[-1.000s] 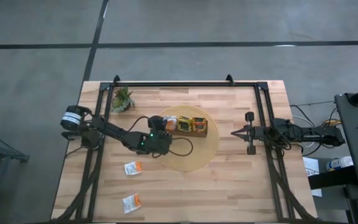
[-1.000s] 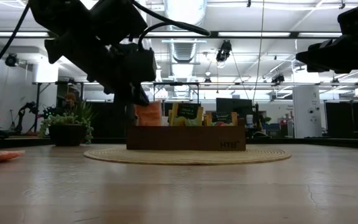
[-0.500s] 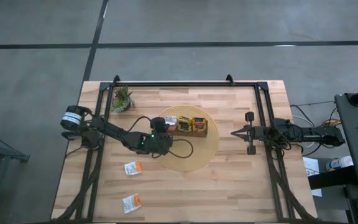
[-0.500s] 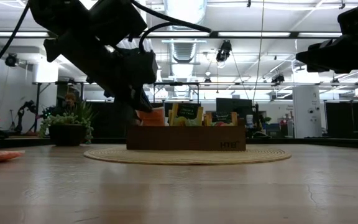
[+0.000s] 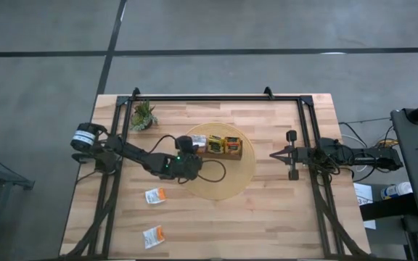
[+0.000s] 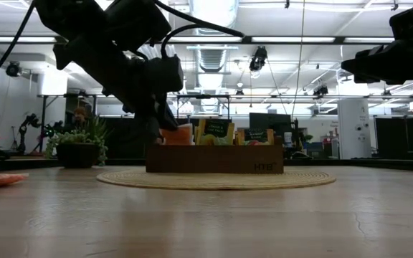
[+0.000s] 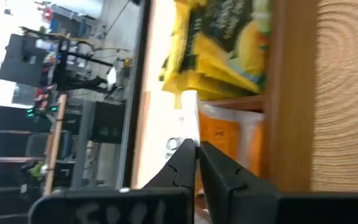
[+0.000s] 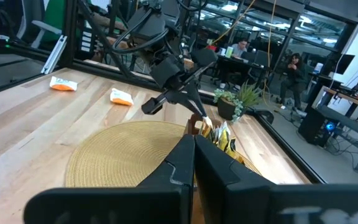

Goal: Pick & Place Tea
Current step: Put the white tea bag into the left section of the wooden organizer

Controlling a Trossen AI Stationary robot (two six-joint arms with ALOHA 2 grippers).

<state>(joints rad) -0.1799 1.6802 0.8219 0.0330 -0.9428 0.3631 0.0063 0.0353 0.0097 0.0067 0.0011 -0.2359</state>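
A brown wooden tray [image 6: 214,159] stands on a round woven mat [image 5: 231,181] and holds yellow tea sachets [image 7: 222,43]. My left gripper [image 7: 197,144] is at the tray's left end, shut on an orange-and-white tea sachet [image 6: 178,135] that stands in the end compartment. Two more orange-and-white sachets [image 5: 155,196] [image 5: 153,236] lie flat on the table near its front left. My right gripper [image 5: 273,154] waits shut at the table's right side, touching nothing. My left gripper pinches the sachet's white upper edge [image 7: 189,112] between its two fingers. The fingers come from the table's left, slanting down. The sachet stands nearly upright below them, its orange lower part [image 7: 229,140] inside the tray's left end compartment.
A small green potted plant [image 5: 143,115] stands at the far left corner. A black metal frame [image 5: 216,98] runs along the table's far edge and both sides. Bare wood lies in front of the mat and to its right.
My left gripper has stayed in place but rolled and tipped a little. The orange-and-white sachet it holds has sunk lower into the tray's left end compartment and turned, so that it shows more white from above.
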